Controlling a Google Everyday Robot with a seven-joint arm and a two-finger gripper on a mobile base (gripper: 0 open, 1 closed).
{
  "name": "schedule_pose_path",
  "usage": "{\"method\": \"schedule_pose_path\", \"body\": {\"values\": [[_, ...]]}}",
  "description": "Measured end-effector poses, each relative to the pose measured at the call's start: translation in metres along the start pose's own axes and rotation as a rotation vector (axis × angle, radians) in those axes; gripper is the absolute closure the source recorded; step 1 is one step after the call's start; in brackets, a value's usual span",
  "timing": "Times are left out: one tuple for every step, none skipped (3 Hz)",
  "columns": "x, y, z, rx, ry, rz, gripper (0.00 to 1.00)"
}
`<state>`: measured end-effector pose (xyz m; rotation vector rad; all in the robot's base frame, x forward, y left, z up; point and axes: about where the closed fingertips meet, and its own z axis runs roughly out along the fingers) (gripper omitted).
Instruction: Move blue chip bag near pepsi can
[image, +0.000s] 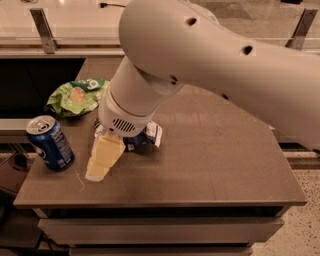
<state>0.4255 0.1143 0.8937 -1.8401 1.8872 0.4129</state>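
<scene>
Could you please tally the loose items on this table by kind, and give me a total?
Chip bags: 2, a green chip bag and a blue chip bag
Cans: 1, the pepsi can
Total: 3
The gripper hangs low over the table, between the pepsi can and the blue chip bag.

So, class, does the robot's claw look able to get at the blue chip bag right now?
Probably yes. The claw is low over the table right beside the blue chip bag, which peeks out from behind the wrist, with nothing between them. The pepsi can stands apart from both.
</scene>
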Motion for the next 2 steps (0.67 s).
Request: {"method": "schedule_pose_path", "body": {"values": [[-0.0015, 0.0011, -0.0008, 0.002, 0.0, -0.004, 0.18], [-0.0029, 0.0022, -0.0016, 0.004, 0.0, -0.007, 0.0]]}}
